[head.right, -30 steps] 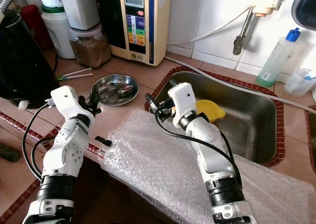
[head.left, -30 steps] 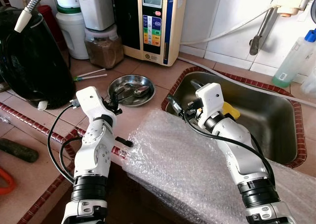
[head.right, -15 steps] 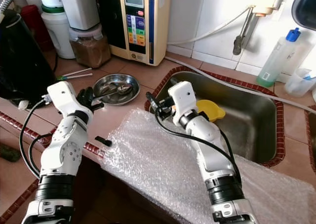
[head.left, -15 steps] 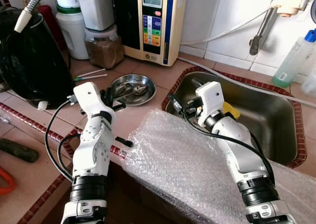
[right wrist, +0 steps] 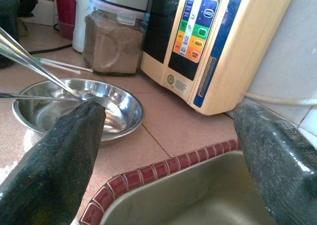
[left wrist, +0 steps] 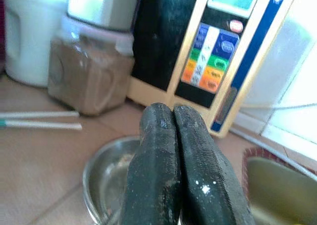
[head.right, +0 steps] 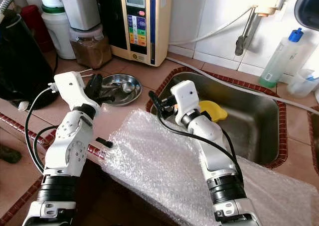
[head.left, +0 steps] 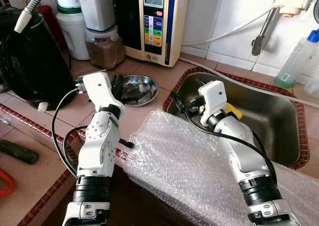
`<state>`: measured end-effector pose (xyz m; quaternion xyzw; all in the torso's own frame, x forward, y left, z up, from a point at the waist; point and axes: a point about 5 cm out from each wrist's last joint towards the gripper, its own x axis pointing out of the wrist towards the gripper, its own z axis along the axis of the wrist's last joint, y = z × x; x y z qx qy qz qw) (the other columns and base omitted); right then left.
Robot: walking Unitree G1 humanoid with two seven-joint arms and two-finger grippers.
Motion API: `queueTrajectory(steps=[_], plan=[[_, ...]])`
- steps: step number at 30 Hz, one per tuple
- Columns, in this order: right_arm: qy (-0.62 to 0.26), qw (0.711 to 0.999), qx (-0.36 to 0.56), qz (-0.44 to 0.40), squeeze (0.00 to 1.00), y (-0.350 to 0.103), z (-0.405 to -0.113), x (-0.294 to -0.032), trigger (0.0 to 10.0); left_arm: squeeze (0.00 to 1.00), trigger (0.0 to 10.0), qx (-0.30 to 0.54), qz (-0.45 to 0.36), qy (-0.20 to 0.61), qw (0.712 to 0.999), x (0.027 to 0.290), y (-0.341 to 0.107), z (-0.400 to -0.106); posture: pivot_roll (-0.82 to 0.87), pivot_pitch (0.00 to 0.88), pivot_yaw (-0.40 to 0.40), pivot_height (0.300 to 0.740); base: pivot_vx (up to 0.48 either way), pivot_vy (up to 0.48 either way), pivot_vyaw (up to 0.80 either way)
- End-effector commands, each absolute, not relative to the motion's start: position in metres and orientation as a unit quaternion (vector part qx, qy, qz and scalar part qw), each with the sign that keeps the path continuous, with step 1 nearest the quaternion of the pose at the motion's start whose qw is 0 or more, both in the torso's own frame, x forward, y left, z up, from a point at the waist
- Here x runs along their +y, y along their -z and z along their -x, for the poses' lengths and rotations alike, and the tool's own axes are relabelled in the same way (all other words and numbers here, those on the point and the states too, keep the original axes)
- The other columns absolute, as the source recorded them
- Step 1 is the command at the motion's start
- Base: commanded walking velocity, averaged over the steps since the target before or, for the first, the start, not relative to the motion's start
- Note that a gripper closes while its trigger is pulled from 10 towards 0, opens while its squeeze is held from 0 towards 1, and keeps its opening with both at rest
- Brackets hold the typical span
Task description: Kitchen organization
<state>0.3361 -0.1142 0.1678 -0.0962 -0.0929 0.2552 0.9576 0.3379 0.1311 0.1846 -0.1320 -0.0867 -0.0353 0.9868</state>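
A shallow steel bowl [head.left: 140, 88] with spoons in it sits on the tiled counter, left of the sink [head.left: 271, 126]. My left gripper [head.left: 118, 83] hovers at the bowl's near-left rim. In the left wrist view its fingers [left wrist: 157, 136] are pressed together with nothing between them, above the bowl [left wrist: 101, 178]. My right gripper [right wrist: 168, 108] is wide open over the sink's left corner, pointing toward the bowl [right wrist: 79, 108]. A large sheet of bubble wrap [head.left: 189, 161] lies over the counter's front edge under the right arm.
A water ioniser [head.left: 157, 22] and a jar of brown powder [head.left: 104, 47] stand behind the bowl. A black bag [head.left: 30, 56] is at the left. Two thin sticks [head.left: 92, 75] lie nearby. A yellow object [head.right: 212, 110] lies in the sink; a clear bottle [head.left: 295, 56] stands at the back right.
My left gripper has risen and turned a little, staying by the bowl's near-left rim. The right arm has hardly moved.
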Motion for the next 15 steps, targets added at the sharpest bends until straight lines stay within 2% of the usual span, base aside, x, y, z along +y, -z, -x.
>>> queueTrajectory(steps=[1,10,15], plan=[[-0.249,0.958,-0.100,0.100,0.00,-0.172,-0.339,-0.116,10.0,0.00,0.0,-0.120,0.124,0.044,0.984,0.131,-0.200,-0.339,0.09,0.000,0.020,0.740,0.000,0.000,0.00],[-0.248,0.958,-0.100,0.100,0.00,-0.172,-0.340,-0.116,10.0,0.00,0.0,-0.182,0.094,0.075,0.976,0.129,-0.222,-0.340,0.09,0.000,0.015,0.740,0.000,0.000,0.00],[-0.254,0.957,-0.099,0.101,0.00,-0.171,-0.340,-0.116,10.0,0.00,0.0,-0.186,0.092,0.097,0.973,0.129,-0.226,-0.343,0.09,0.000,0.014,0.740,0.000,0.000,0.00]])
